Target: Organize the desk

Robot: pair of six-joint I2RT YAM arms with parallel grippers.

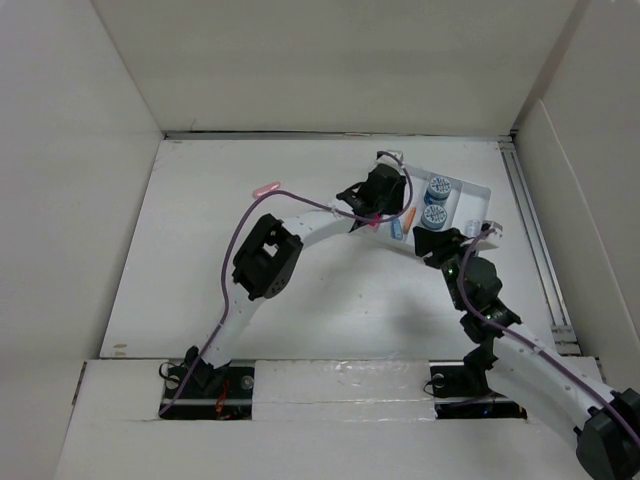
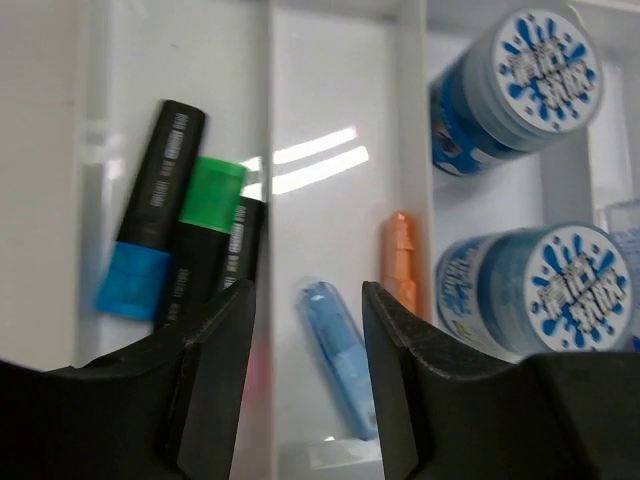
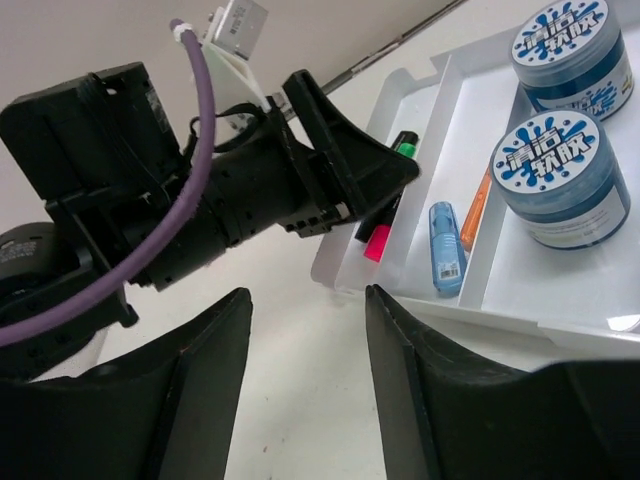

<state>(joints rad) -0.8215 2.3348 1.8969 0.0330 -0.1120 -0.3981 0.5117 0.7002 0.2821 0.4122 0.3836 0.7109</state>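
Note:
The white desk (image 1: 220, 260) holds a small white tray (image 1: 470, 185) at the far right. In the tray are two blue jars (image 2: 520, 80), an orange item (image 2: 400, 260), a blue tube (image 2: 335, 355) and black markers with blue (image 2: 135, 280) and green (image 2: 212, 195) caps. My left gripper (image 1: 372, 208) hovers open and empty over the tray's marker end, its jaws (image 2: 305, 290) framing the blue tube. My right gripper (image 1: 437, 243) is open and empty, well above the bare desk (image 3: 300, 400) just in front of the tray (image 3: 520, 260). A pink marker (image 3: 378, 242) lies under the left gripper (image 3: 340, 170).
A small pink item (image 1: 267, 188) lies alone on the desk at far centre-left. White wall panels (image 1: 60, 180) enclose the desk on three sides. A metal rail (image 1: 535, 240) runs along the right edge, close beside the tray.

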